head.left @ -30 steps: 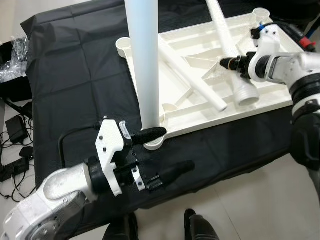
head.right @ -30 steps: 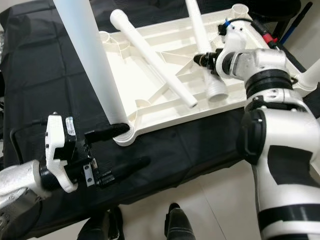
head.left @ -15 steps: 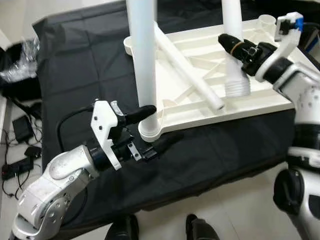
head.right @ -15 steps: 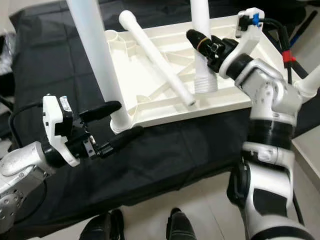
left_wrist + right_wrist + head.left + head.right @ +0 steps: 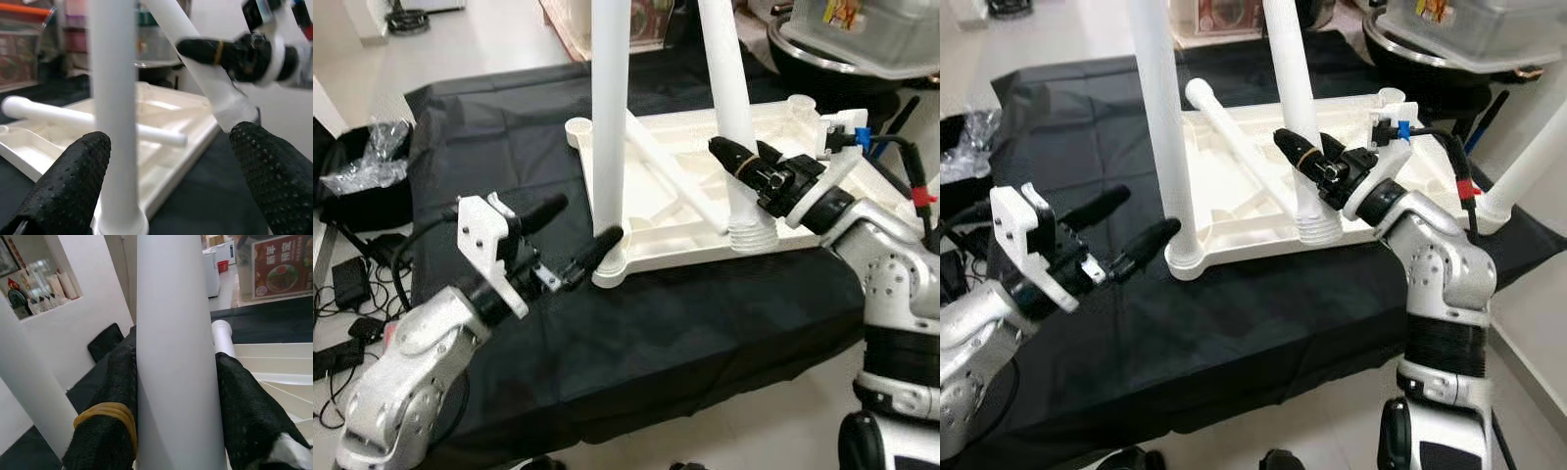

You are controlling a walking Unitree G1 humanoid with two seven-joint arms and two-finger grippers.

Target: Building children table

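A white tabletop (image 5: 690, 132) lies upside down on the black cloth. One white leg (image 5: 610, 137) stands upright in its near-left corner socket (image 5: 607, 269). My left gripper (image 5: 590, 217) is open beside that socket, its lower fingertip close to the leg's base. In the left wrist view the upright leg (image 5: 115, 122) stands just beyond the fingers (image 5: 73, 181). My right gripper (image 5: 729, 157) is shut on a second leg (image 5: 726, 88), held nearly upright. Its threaded end (image 5: 751, 235) is down at the tabletop's near rim. In the right wrist view both fingers (image 5: 112, 401) press that leg (image 5: 176, 372). A third leg (image 5: 671, 186) lies across the tabletop.
The black cloth (image 5: 499, 147) hangs over the table's near edge. A clear plastic bag (image 5: 367, 162) and cables (image 5: 342, 284) lie on the floor at the left. A grey bin (image 5: 871, 39) stands at the back right. An empty socket (image 5: 800, 101) shows at the far-right corner.
My right gripper has swung its leg from slanting above the tabletop to nearly upright, threaded end down. The left gripper has drawn slightly back from the socket. The camera has also moved back.
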